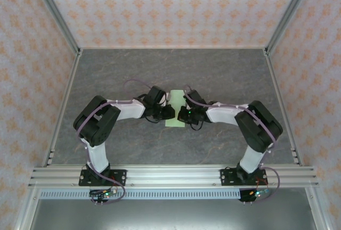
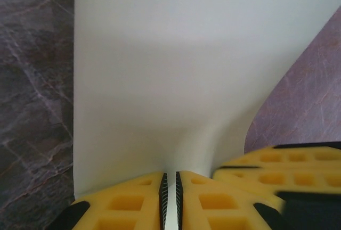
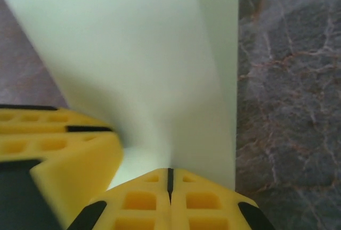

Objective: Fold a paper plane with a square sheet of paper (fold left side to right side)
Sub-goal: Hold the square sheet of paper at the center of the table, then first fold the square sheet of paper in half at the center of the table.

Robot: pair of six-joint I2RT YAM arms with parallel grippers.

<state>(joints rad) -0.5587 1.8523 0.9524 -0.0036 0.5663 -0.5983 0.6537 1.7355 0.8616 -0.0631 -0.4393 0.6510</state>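
Two robot arms meet over the middle of the grey marbled desk (image 1: 224,75), where a pale green sheet of paper (image 1: 176,102) sits between them, appearing from above as a narrow strip running away from the bases. The left gripper (image 1: 169,113) is at the strip's left side and the right gripper (image 1: 184,115) at its right, both toward its near end and just beside each other. In the left wrist view, the left gripper's yellow jaws are slightly open at the paper's near edge, a thin pale sliver showing between them, and the sheet bows upward from there. In the right wrist view, the right gripper's jaws are pressed together on the paper's edge, and a second layer runs along the sheet's right side. The other gripper's yellow fingers (image 2: 277,171) crowd in just beside.
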